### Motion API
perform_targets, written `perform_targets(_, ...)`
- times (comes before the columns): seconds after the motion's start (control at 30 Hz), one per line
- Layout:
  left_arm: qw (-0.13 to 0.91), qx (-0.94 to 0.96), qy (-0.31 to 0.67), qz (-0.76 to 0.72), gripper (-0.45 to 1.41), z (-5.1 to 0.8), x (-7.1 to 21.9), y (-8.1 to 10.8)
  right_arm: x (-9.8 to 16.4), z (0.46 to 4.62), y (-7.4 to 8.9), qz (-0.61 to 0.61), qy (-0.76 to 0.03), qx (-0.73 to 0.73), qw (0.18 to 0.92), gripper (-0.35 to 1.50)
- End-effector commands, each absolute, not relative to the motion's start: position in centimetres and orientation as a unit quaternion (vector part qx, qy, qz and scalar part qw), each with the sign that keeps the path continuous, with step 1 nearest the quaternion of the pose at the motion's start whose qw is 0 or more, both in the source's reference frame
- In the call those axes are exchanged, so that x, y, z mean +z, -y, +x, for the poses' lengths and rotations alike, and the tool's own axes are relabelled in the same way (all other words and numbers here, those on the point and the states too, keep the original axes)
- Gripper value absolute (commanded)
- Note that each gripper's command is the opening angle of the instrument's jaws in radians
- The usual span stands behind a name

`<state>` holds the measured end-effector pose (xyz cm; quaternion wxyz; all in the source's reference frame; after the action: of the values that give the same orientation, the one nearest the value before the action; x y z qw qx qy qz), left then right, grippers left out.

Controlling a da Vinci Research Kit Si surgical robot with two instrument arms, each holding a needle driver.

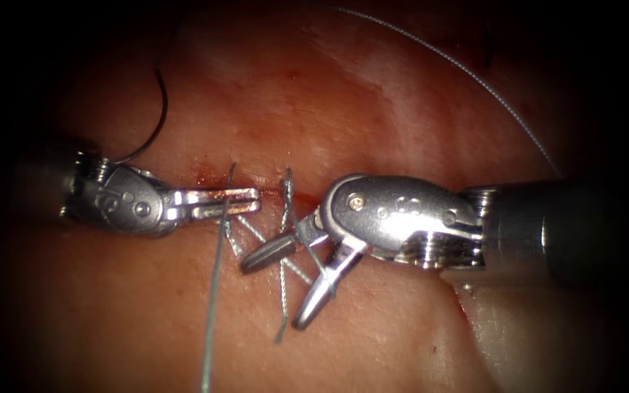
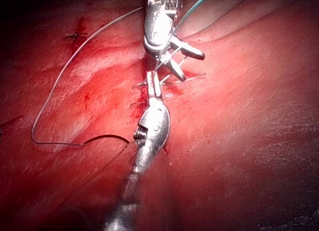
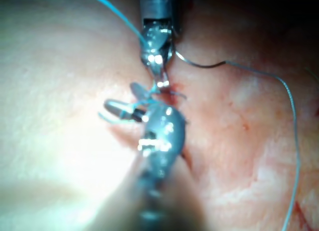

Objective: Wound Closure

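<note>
While the tissue [image 1: 373, 94] is lying flat as the working bed, its cut [image 1: 205, 178] is running left to right in the endoscope view. Red fluid [image 1: 199, 175] is marking the cut's line.

- Right tool [image 1: 272, 295]: coming in from the right and angling down over the cut. Its jaws are standing spread wide and gripping nothing. Crossing strands of thread are lying between and under them, which probably explains why it is hovering open right there.
- Left tool [image 1: 255, 202]: reaching in level from the left along the cut, its jaws pressed together. It is apparently pinching the thread [image 1: 212, 306] where that strand is crossing them, likely to keep the strand taut. From there the strand is running straight toward the tissue's near edge.
- Needle [image 1: 161, 109]: lying free on the tissue's surface toward its far left part, beyond the left tool's wrist. Neither tool is holding it, and it is not sitting in the tissue. Its long axis is running far to near, with the curve bowing right. The near end is pointing at the left tool's wrist.
</note>
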<state>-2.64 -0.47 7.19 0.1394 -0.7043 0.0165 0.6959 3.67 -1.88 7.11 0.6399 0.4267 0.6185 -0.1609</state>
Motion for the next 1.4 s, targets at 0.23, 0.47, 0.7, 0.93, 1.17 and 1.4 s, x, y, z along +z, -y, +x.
perform_targets(0.23,0.135,0.697,-0.012,-0.704,-0.45,-2.72,7.22,0.52,7.35,3.84,2.16,0.437,-0.589,-0.211,0.646,0.69)
perform_targets(0.47,0.132,0.697,-0.009,-0.705,-0.45,-2.74,7.21,0.53,7.45,3.85,2.26,0.436,-0.576,-0.227,0.653,0.68)
perform_targets(0.7,0.133,0.697,-0.007,-0.705,-0.45,-2.73,7.12,0.6,7.52,3.92,2.22,0.422,-0.557,-0.23,0.677,-0.35)
perform_targets(0.93,0.133,0.695,-0.003,-0.706,-0.45,-2.69,6.92,0.73,7.57,3.98,2.11,0.417,-0.551,-0.24,0.682,-0.35)
perform_targets(1.17,0.127,0.697,0.002,-0.706,-0.45,-2.59,6.72,1.03,7.61,3.85,1.96,0.404,-0.553,-0.23,0.691,-0.35)
perform_targets(1.4,0.125,0.699,0.011,-0.704,-0.45,-2.54,6.59,1.46,7.7,3.67,1.65,0.381,-0.588,-0.18,0.691,-0.35)
